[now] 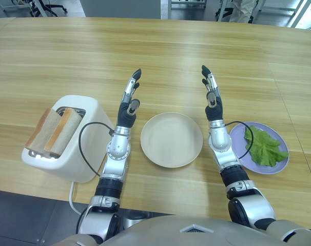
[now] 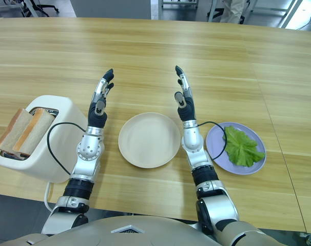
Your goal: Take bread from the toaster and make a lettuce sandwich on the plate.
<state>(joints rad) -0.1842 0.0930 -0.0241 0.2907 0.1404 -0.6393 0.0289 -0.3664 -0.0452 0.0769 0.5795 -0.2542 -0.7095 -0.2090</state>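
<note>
Left hand (image 1: 131, 100) at plate (image 1: 171, 154) 9 o'clock, right hand (image 1: 211, 95) at 3 — both outstretched, empty; snug bread (image 1: 53, 130) may drag toaster (image 1: 63, 166) when pulled.

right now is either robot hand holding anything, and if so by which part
Nothing is held. The left robot hand and the right robot hand are both open and empty; the bread slices sit in the toaster.
</note>
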